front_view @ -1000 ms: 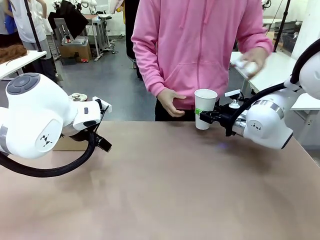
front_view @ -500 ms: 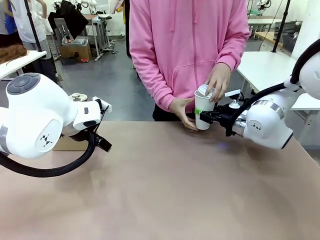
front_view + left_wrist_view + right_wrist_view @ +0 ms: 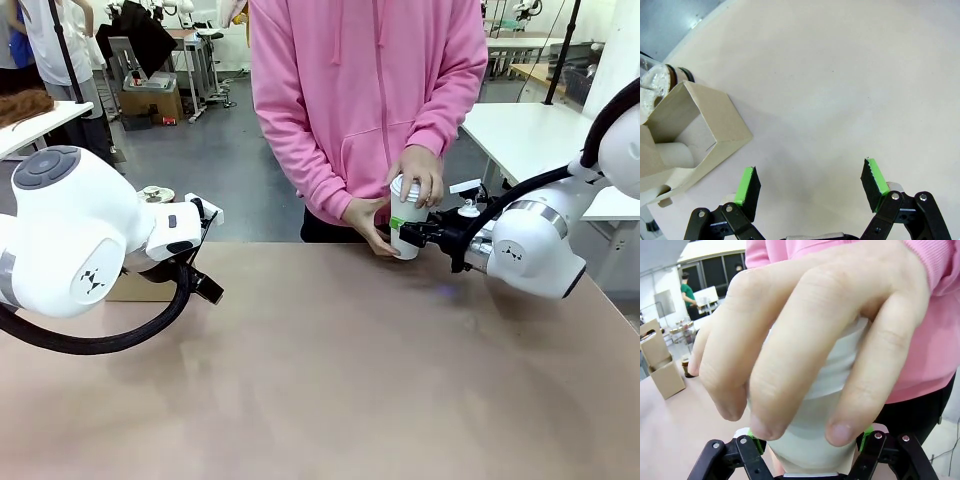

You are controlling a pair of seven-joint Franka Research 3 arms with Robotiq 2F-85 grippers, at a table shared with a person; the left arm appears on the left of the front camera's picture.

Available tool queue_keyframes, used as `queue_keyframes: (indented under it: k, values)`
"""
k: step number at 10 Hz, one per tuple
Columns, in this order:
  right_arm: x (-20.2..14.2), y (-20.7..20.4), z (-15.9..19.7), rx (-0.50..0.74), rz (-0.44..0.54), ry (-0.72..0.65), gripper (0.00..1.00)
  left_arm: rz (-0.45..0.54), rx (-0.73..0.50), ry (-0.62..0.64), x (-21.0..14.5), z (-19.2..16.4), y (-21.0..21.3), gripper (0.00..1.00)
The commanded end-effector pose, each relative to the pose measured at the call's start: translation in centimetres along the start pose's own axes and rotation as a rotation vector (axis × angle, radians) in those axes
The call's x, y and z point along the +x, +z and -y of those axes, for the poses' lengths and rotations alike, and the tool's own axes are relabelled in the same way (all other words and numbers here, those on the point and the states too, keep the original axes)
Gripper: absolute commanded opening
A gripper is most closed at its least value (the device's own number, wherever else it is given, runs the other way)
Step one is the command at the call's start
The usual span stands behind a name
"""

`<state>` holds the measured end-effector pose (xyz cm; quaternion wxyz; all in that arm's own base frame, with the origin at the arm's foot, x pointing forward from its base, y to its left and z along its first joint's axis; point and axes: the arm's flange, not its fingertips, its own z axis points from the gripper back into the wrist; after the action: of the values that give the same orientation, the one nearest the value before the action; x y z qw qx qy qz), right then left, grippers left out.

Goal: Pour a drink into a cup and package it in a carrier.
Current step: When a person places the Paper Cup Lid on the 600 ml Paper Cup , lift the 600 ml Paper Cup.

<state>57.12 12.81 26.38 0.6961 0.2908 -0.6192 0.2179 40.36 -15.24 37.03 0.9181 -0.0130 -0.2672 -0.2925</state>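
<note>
Far table (image 3: 300,360) edge — right gripper (image 3: 401,234) clamps cup (image 3: 410,214); left gripper (image 3: 811,172) agape above open surface.

Plain white cup (image 3: 409,215) in black right gripper (image 3: 401,232) with green pads (image 3: 755,439); pink hoodie (image 3: 360,90) beyond; brown carrier (image 3: 690,135), beige table (image 3: 330,370).

The front view looks across the table (image 3: 320,380) at the person (image 3: 360,100). The left wrist view looks down on the table from close by. The right wrist view sits tight against the cup (image 3: 810,410), which the front view also shows.
</note>
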Motion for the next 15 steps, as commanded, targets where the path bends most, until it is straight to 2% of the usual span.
queue_keyframes:
  k: [1,15]
  values:
    - [0.54,-0.02,-0.29,0.001,0.005,0.002,0.80,0.001,-0.002,0.001,-0.02,-0.02,0.04,1.00]
    - [0.54,-0.02,-0.29,0.001,0.005,0.002,0.80,0.001,-0.002,0.001,-0.02,-0.02,0.04,1.00]
